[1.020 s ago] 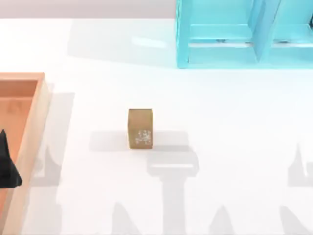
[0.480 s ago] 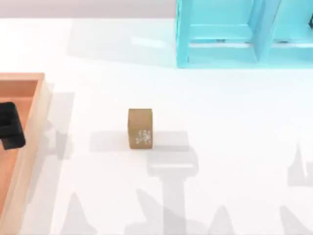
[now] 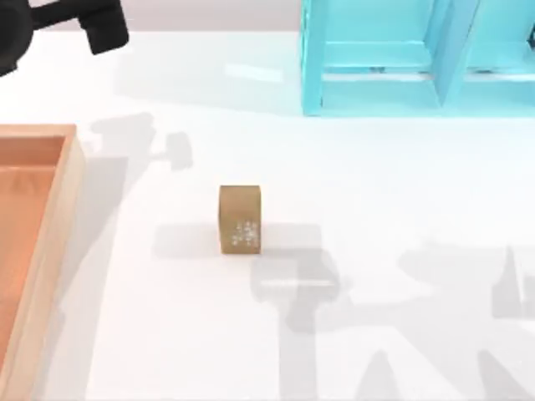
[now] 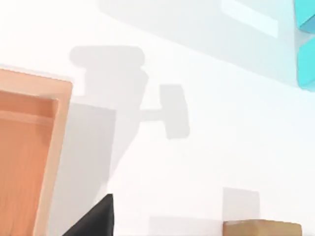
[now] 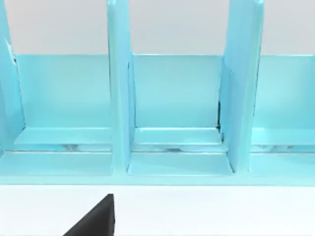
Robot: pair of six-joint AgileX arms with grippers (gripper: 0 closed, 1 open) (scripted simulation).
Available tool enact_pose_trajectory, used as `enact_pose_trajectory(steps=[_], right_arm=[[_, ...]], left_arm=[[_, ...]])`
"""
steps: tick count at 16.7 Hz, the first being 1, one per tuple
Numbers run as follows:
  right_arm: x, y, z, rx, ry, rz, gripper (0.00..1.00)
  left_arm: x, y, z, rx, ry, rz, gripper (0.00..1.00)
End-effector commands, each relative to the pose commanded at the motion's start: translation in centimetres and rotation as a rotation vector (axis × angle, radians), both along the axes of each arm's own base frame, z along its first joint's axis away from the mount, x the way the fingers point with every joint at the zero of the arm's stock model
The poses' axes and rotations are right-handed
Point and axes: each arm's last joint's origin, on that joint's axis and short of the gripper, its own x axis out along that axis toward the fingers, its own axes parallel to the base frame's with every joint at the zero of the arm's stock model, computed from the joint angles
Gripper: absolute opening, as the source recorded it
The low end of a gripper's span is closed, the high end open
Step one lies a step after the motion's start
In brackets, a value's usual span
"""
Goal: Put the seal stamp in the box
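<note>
**Left arm swings off the box, stamp still waiting**

Swung from over the box [image 3: 71, 192] at frame left up into the upper left corner: left arm [image 3: 58, 21], left hand [image 4: 98, 222], grip impossible to tell. Seal stamp [image 3: 240, 219] unmoved at centre of table [image 3: 393, 184], well apart from box, pickup not yet begun. Right hand [image 5: 96, 220] parked facing turquoise shelf unit [image 3: 376, 92], grip likewise unclear. No legible writing, only whitish speckled carving on stamp.

A rendered simulation workspace: plain white table [image 3: 376, 184], flat shadows, a turquoise shelf unit [image 3: 418, 58].
</note>
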Motion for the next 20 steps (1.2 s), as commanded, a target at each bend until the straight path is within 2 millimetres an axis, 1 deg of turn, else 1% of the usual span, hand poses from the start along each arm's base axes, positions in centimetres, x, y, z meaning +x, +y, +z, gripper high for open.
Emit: enact_pose_trajectory(steps=[2, 4, 6, 7, 10, 12, 14, 20], right_arm=[[0.0, 0.0, 0.0, 0.0, 0.0, 0.0, 1.0], [0.0, 0.0, 0.0, 0.0, 0.0, 0.0, 1.0], [0.0, 0.0, 0.0, 0.0, 0.0, 0.0, 1.0], [0.0, 0.0, 0.0, 0.0, 0.0, 0.0, 1.0], [0.0, 0.0, 0.0, 0.0, 0.0, 0.0, 1.0], [0.0, 0.0, 0.0, 0.0, 0.0, 0.0, 1.0], [0.0, 0.0, 0.0, 0.0, 0.0, 0.0, 1.0], [0.0, 0.0, 0.0, 0.0, 0.0, 0.0, 1.0]], left_arm=[[3.1, -2.8, 0.2, -0.008, 0.095, -0.029, 1.0], [5.7, -6.0, -1.0, 0.008, 0.213, -0.06, 1.0], [7.7, -9.2, -3.4, 0.05, 0.344, -0.093, 1.0], [8.4, -10.8, -4.9, 0.078, 0.41, -0.109, 1.0], [9.3, -14.5, -9.2, 0.173, 0.588, -0.15, 1.0], [9.3, -16.0, -11.1, 0.224, 0.668, -0.169, 1.0], [9.1, -16.5, -12.0, 0.249, 0.706, -0.177, 1.0], [9.3, -16.4, -12.2, 0.248, 0.707, -0.173, 1.0]])
